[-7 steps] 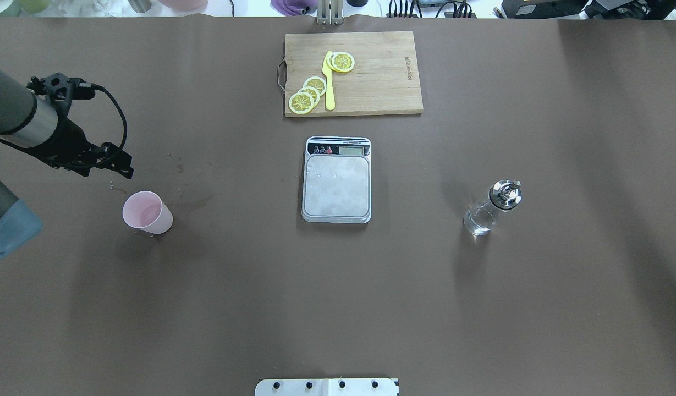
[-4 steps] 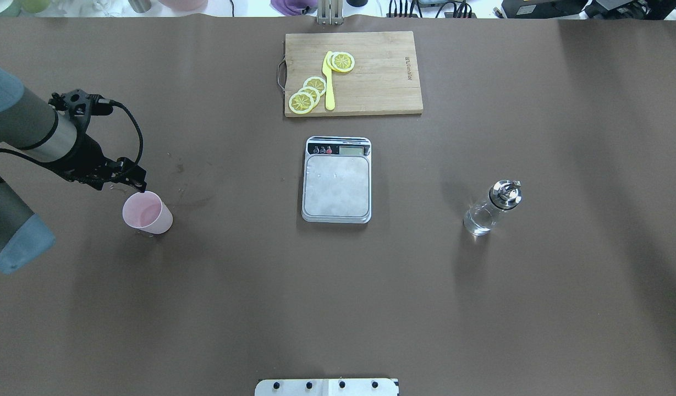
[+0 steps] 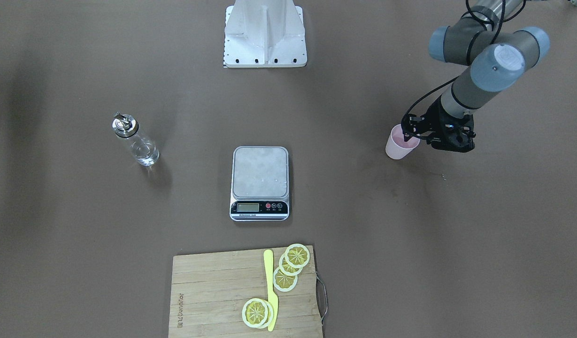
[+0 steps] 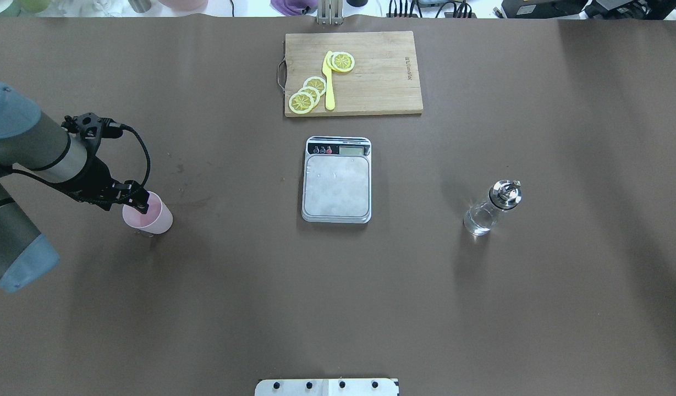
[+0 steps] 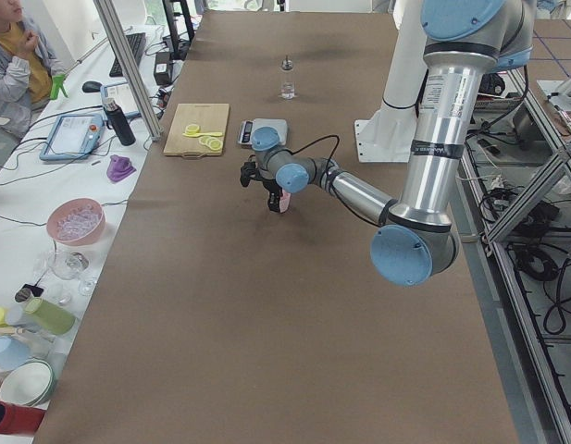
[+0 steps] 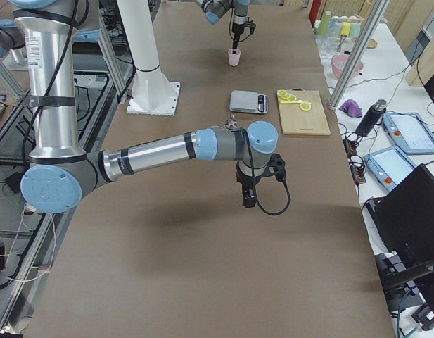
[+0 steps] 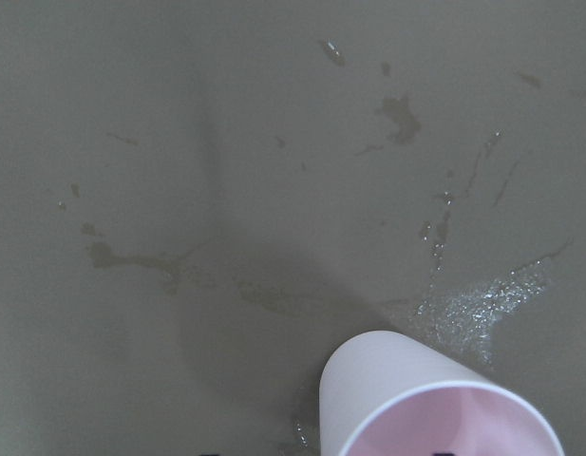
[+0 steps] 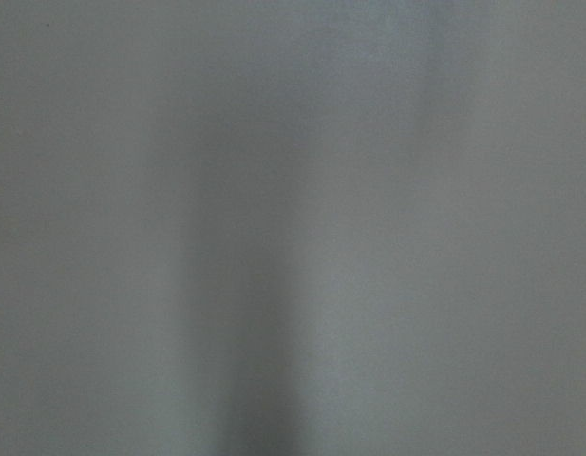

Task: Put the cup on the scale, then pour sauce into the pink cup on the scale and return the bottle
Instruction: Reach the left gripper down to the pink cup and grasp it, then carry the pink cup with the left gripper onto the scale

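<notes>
- Your left gripper [image 4: 138, 202] is at the cup [image 4: 155, 219]. In the overhead view its dark fingertips overlap the part of the cup's mouth that faces the arm.
- That gripper is open, but you cannot tell from these views exactly how far. The left wrist camera catches only slivers of dark at its bottom edge, one over the pink inside of the cup and one over the table beside it.
- It is unclear whether a finger touches the rim or hangs just above it. The gripper has no visible hold on the cup.
- The cup stands upright, mouth up, on the brown table [image 4: 338, 308] on the robot's left side. It is well apart from the scale [image 4: 336, 184].
- In the wrist view, wet splashes [image 7: 473, 304] glisten on the table just beside the cup's base.
- The scale lies at the middle of the table. Its black display strip is on the far side from the robot.
- The bottle [image 4: 487, 212] stands upright on the robot's right side, well apart from the scale, with its chrome cap and spout on top.
- Your right gripper [image 6: 249, 203] points down above the table. Only the right-side camera shows it, so you cannot tell whether it is open or closed. Its wrist camera shows only blurred brown surface.
- Beyond the scale lies a cutting board [image 4: 382, 82] with lemon slices [image 4: 307, 94] and a yellow knife [image 4: 329, 82] on it.
</notes>
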